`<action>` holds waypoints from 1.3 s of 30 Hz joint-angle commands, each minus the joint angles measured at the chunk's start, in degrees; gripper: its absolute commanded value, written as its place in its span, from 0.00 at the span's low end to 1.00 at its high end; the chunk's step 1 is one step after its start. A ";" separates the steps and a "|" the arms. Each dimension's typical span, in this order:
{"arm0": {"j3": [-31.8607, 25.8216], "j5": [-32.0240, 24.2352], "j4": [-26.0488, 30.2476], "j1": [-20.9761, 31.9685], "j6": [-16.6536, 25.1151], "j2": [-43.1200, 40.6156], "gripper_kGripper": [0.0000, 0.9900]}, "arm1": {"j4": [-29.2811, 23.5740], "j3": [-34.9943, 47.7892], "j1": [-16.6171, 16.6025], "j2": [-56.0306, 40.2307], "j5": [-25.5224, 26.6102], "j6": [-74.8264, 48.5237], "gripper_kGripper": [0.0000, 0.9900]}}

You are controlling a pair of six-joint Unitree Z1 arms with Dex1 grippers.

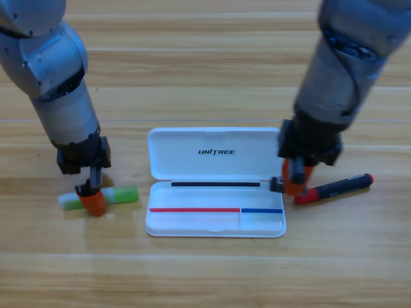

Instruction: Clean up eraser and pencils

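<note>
Case [215, 226] open mid-table, nothing stowed | left gripper [94, 200] down on green pencil [122, 194], grip unclear | right gripper [294, 185] clasps eraser [277, 185] at case's right edge | black pencil [334, 188] waiting

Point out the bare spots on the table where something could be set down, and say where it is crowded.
Bare wood runs along the near edge below the white case and across the far side above its lid. It is crowded at the case's left, where the left gripper is on the green pencil, and at its right, where the right gripper meets the black pencil.
</note>
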 commanded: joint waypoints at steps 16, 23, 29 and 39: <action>4.41 -4.08 -2.72 0.72 3.84 2.93 0.53 | 3.73 -7.56 4.00 13.38 -1.62 -2.32 0.00; 4.50 -5.93 -2.55 0.72 5.34 3.98 0.10 | 4.08 -7.56 4.27 13.82 -1.80 -2.15 0.00; 4.76 -6.10 -2.20 0.72 5.77 3.80 0.00 | 4.08 -7.74 4.27 13.99 -2.94 -1.62 0.62; 5.73 -5.49 -1.85 0.63 6.65 2.93 0.00 | 4.17 -7.82 4.27 9.77 -2.94 -1.27 0.93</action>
